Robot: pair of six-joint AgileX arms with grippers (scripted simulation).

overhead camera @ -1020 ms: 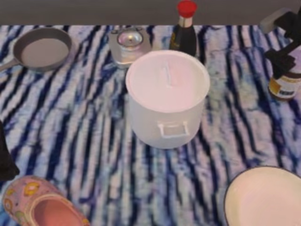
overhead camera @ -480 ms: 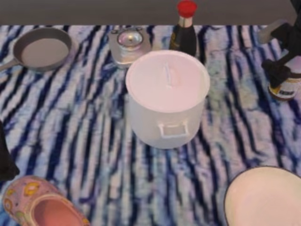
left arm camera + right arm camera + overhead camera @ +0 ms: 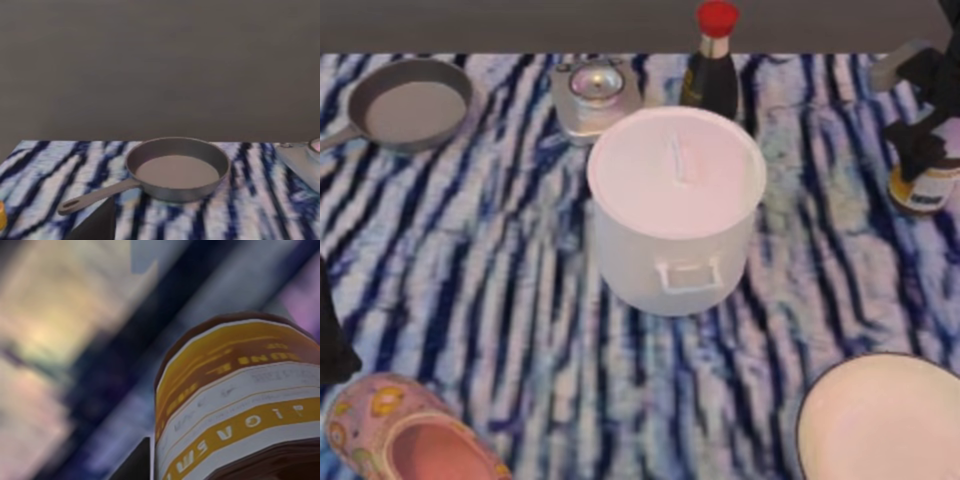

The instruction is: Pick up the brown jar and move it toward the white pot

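Top view, left to right. The left arm (image 3: 332, 340) shows only as a dark shape cut by the left edge of the table, its gripper out of sight. Below it a pink shoe (image 3: 405, 435) is cropped by the bottom edge. At the far left lies a grey frying pan (image 3: 412, 102), its handle running off the edge; the left wrist view shows the same pan (image 3: 176, 169) whole on the blue-and-white striped cloth (image 3: 500, 280). A small silver scale (image 3: 595, 92) sits just behind the white pot (image 3: 675, 210), which stands at centre, lid on, with a slim lid handle and a looped side handle facing the near edge. A dark bottle with red cap (image 3: 712, 62) stands behind the pot, its base hidden by the pot's rim. A white plate (image 3: 880, 420) is cut off at the lower right corner. At the far right, well apart from the pot, the right gripper (image 3: 923, 140) covers the top of the brown jar (image 3: 923, 185); only the jar's cream-yellow label and brown base show. Whether the fingers clasp the jar cannot be told. The right wrist view shows the jar (image 3: 240, 405) close up, banded yellow and white, partly cropped.
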